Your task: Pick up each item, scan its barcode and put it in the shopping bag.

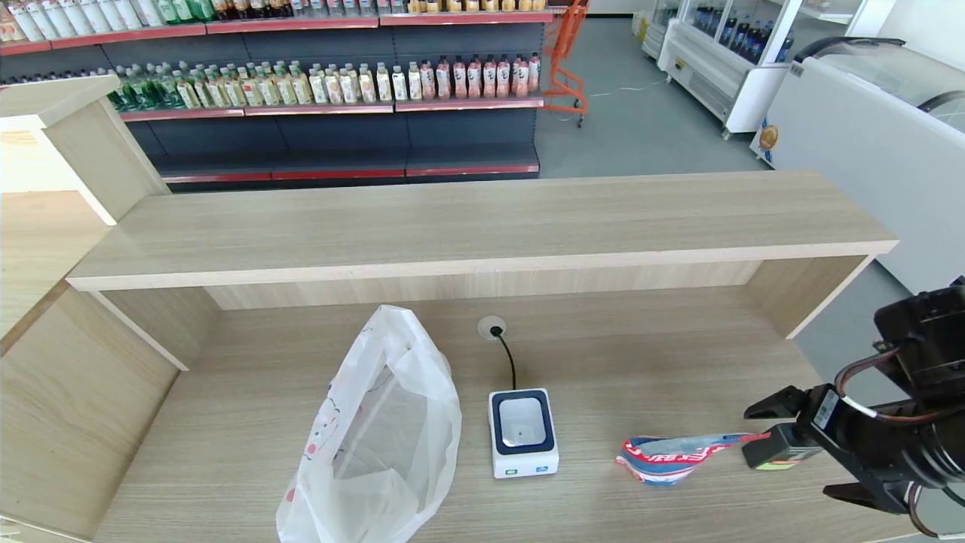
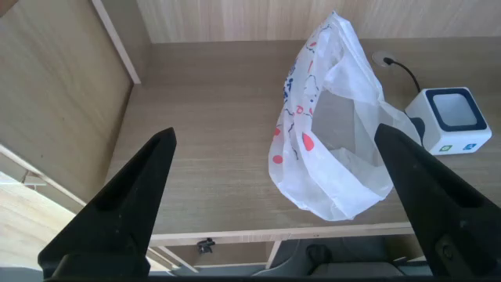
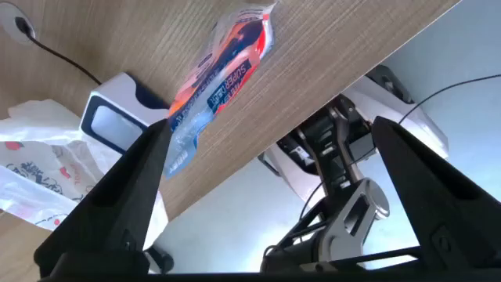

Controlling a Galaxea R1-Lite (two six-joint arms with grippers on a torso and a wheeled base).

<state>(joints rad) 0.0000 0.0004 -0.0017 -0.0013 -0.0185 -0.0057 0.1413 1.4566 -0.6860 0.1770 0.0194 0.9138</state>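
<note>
A red, white and blue snack packet (image 1: 669,455) (image 3: 223,70) lies flat on the counter, right of the white barcode scanner (image 1: 522,431) (image 3: 117,117) (image 2: 452,117). My right gripper (image 1: 765,430) (image 3: 270,133) is open at the counter's right edge. Its fingertips are just short of the packet's near end and hold nothing. The white plastic shopping bag (image 1: 377,430) (image 2: 329,149) stands open left of the scanner. My left gripper (image 2: 275,137) hangs open and empty above the counter's front edge, near the bag.
A raised wooden ledge (image 1: 482,226) runs along the back of the counter, with side walls (image 1: 75,407) at both ends. The scanner's black cable (image 1: 507,351) runs to a hole behind it. Shelves of bottles (image 1: 324,83) and freezers (image 1: 867,113) stand beyond.
</note>
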